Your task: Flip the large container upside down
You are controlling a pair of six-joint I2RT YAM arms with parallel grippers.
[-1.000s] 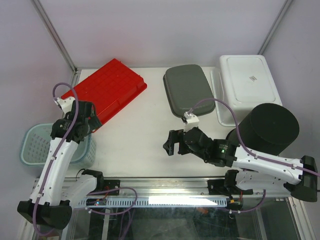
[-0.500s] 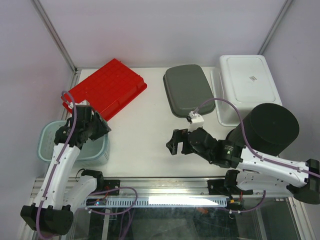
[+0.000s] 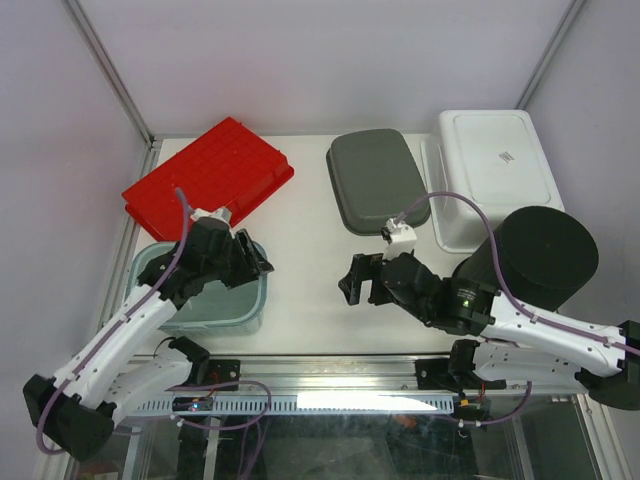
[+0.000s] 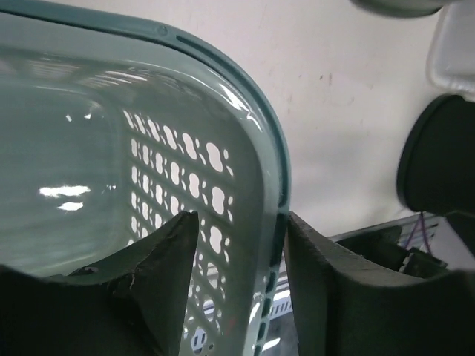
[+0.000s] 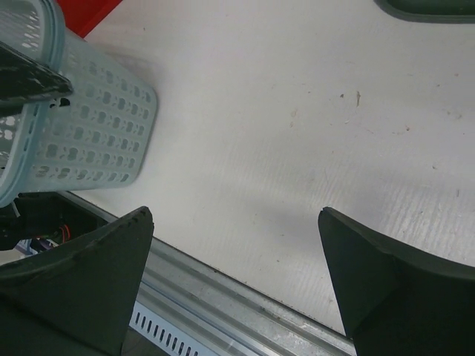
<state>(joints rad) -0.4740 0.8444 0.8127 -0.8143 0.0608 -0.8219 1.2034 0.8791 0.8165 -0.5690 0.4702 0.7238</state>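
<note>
The large container is a pale teal perforated basket (image 3: pixel 232 305) standing open side up at the table's front left; it also shows in the right wrist view as the basket (image 5: pixel 89 126) at upper left. My left gripper (image 3: pixel 250 262) is part open astride the basket's right wall. In the left wrist view one finger (image 4: pixel 167 259) is inside the basket (image 4: pixel 223 170) and the other outside, with the left gripper (image 4: pixel 241 216) astride the rim. My right gripper (image 3: pixel 350 280) is open over bare table to the basket's right. Nothing lies between the jaws of the right gripper (image 5: pixel 234 213).
A red tray (image 3: pixel 210 175) lies bottom up at the back left. A grey container (image 3: pixel 378 180) and a white bin (image 3: pixel 497 165) also lie bottom up at the back. A black cylinder (image 3: pixel 540 255) stands at right. A metal rail (image 3: pixel 350 375) borders the front edge.
My left gripper has partly closed astride the basket's wall and dragged it rightward from the far left onto the table's front left. The right arm has crept slightly right, still open.
</note>
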